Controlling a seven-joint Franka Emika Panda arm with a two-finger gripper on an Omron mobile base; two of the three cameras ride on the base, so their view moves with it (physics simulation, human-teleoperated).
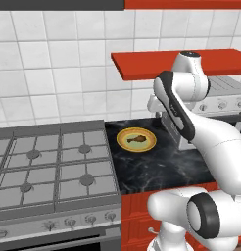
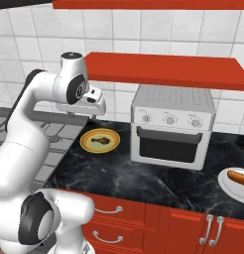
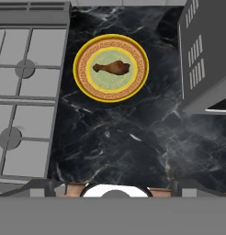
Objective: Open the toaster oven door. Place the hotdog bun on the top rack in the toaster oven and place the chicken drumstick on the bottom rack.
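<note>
Currently, left base view: chicken drumstick [image 1: 135, 139] lies on a round yellow plate [image 1: 123, 145] on the black marbled counter [image 1: 156, 171], left of and below the arm's hand; toaster oven [image 1: 225, 95] sits behind the arm, mostly hidden. Right base view: gripper [image 2: 80, 117] hangs above the counter, just up-left of the plate [image 2: 87, 144], empty, jaws spread wide; drumstick [image 2: 98, 139] below and slightly right of it. Boxy silver oven further right, toaster oven door [image 2: 168, 145] looks shut, black glass, three round knobs [image 2: 169, 119] above. Hotdog bun [image 2: 240, 176] on a white plate [image 2: 226, 184] far right. Hand view: drumstick [image 3: 111, 68] straight ahead, well apart from the fingertips; ornate plate rim [image 3: 82, 83], slotted oven side [image 3: 200, 55], grey stove grates [image 3: 23, 92].
</note>
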